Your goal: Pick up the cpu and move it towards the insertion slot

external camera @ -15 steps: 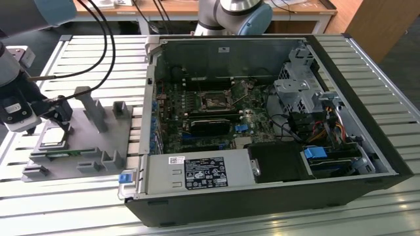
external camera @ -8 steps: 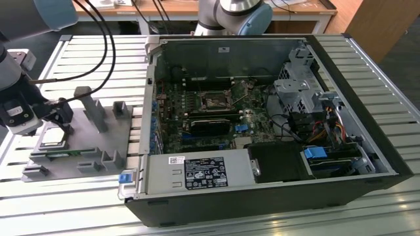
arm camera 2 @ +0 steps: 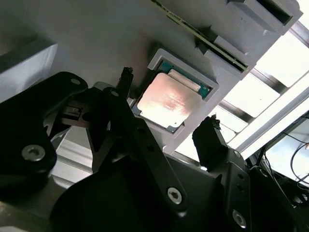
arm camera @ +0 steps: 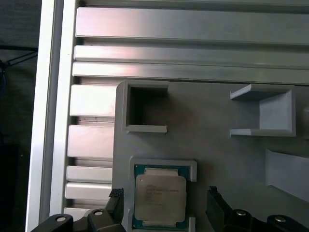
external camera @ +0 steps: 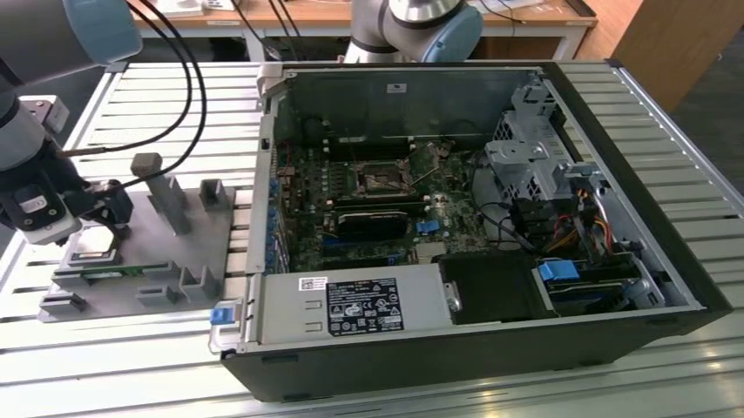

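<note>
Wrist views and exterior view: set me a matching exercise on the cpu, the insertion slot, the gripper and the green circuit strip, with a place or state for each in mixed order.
Things:
1. cpu
2. insertion slot
3. gripper
4. green circuit strip

Places or states:
A. inside the open computer case
B. open, straddling the cpu
C. flat in a square recess of the grey tray
D. in the grey tray, alongside the cpu's recess

Pairs: 1-C, 2-A, 3-B, 4-D.
</note>
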Controlling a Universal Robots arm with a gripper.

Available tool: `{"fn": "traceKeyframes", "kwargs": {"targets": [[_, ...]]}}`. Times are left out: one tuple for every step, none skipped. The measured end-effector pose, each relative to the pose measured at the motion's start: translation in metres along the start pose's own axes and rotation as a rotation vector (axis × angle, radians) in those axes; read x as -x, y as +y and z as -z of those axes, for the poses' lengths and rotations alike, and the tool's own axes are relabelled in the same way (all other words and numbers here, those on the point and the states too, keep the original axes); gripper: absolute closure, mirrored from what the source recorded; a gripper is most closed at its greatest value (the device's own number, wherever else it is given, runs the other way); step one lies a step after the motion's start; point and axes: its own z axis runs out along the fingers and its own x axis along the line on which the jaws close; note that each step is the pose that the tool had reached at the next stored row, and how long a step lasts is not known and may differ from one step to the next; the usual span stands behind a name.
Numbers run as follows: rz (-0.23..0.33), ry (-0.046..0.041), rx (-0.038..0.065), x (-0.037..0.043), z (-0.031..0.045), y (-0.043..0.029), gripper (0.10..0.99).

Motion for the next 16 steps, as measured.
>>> {"fn": "traceKeyframes", "kwargs": {"targets": [[0.0, -0.0001, 0.0, -0.0001, -0.0016, -0.0001, 0.31], [0.0, 0.0, 0.0, -0.0003, -0.0029, -0.0002, 0.31], [0.0, 0.0001, 0.0, -0.0008, -0.0039, -0.0002, 0.31], [0.0, 0.0, 0.0, -0.0013, -0.0047, -0.0002, 0.31], [0.0, -0.0002, 0.0, -0.0015, -0.0053, -0.0003, 0.325], [0.0, -0.0002, 0.0, -0.0018, -0.0057, -0.0003, 0.325], [0.0, -0.0002, 0.0, -0.0021, -0.0061, -0.0003, 0.325], [0.0, 0.0, 0.0, -0.0025, -0.0064, -0.0003, 0.392], [0.0, 0.0, 0.0, -0.0029, -0.0068, -0.0003, 0.392], [0.0, -0.0001, 0.0, -0.0032, -0.0074, -0.0003, 0.392], [0.0, -0.0001, 0.0, -0.0035, -0.0079, -0.0004, 0.392], [0.0, -0.0002, 0.0, -0.0038, -0.0085, -0.0004, 0.392], [0.0, -0.0001, 0.0, -0.004, -0.0088, -0.0004, 0.392], [0.0, -0.0001, 0.0, -0.0042, -0.009, -0.0004, 0.392], [0.0, 0.0, 0.0, -0.0044, -0.009, -0.0004, 0.408], [0.0, 0.0001, 0.0, -0.0045, -0.009, -0.0004, 0.478]]}}
